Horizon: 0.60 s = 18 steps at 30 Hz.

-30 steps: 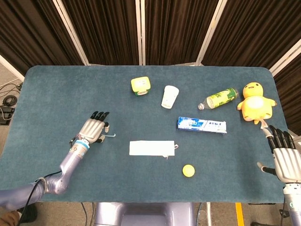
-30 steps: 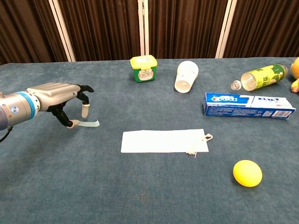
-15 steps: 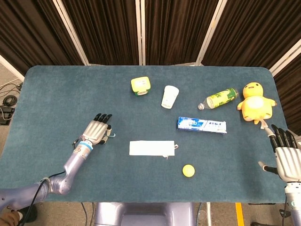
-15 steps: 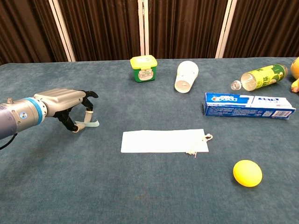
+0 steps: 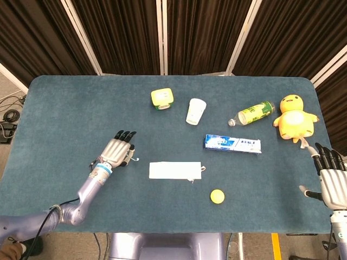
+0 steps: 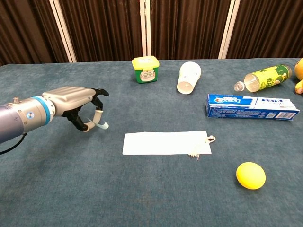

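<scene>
The worktop [image 5: 65, 108] carries a flat white cloth [image 6: 165, 142] with a short cord at one end, its long axis running left to right across the robot's front. It lies just beside the left robot hand [image 6: 80, 106], toward the robot's right and slightly nearer the body. That robot hand hangs palm down with curled fingers and pinches a small pale blue strip [image 6: 101, 125] between thumb and finger, the strip's free end trailing toward the cloth. The right robot hand [image 5: 332, 181] sits well apart at the far right edge, released with fingers spread, holding nothing, near the yellow plush duck [image 5: 294, 116]. The left robot hand is plainly the nearer one to the cloth.

Against the earlier frames, the left robot hand has travelled toward the cloth, carrying the strip along, while the right robot hand has stayed essentially in place. The cloth has not moved.
</scene>
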Motion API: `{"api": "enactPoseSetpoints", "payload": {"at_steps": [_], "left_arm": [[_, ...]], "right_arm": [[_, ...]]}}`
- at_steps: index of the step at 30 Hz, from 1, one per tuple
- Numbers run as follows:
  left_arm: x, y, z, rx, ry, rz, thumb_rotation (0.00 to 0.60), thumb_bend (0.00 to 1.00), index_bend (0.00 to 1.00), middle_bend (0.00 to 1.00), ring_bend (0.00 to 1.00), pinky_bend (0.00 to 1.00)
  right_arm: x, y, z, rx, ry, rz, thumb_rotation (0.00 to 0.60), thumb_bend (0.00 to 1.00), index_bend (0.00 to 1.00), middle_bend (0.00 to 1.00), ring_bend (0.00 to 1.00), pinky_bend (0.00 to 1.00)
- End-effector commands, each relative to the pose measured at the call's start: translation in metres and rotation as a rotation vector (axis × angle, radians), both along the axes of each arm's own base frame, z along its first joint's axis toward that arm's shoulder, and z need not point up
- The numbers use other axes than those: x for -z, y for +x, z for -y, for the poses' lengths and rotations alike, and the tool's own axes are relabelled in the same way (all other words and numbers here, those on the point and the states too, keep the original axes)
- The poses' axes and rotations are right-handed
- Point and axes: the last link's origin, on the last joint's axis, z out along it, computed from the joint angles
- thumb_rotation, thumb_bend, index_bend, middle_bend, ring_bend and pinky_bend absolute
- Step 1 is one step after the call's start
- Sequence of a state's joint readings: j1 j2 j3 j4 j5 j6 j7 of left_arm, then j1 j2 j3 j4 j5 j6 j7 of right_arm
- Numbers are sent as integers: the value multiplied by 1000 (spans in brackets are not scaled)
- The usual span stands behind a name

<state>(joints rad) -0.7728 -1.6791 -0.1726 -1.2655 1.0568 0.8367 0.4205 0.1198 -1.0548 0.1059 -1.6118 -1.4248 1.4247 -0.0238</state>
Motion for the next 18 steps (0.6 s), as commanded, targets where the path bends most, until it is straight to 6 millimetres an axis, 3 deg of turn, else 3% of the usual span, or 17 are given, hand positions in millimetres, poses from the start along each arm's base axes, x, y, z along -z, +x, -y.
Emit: {"api": "enactPoseSetpoints", "payload": {"at_steps": [1,7,11,18], "left_arm": [[2,21,2,25,-30,43,600,467,618,0,0,0],[10,55,3,102,-51,47,600,467,618,0,0,0],[28,86,1,169,-64,25,600,467,618,0,0,0],[49,104,0,177,-77,12,600,467,618,0,0,0]], "right_arm": [[-1,0,0,0,-2,0,600,0,0,0,0,0],[-2,-1,0,4,-8,4,600,0,0,0,0,0],[-6,-3,0,9,-19,11,600,0,0,0,0,0],[-11,-4,0,10,-31,23,600,0,0,0,0,0]]}}
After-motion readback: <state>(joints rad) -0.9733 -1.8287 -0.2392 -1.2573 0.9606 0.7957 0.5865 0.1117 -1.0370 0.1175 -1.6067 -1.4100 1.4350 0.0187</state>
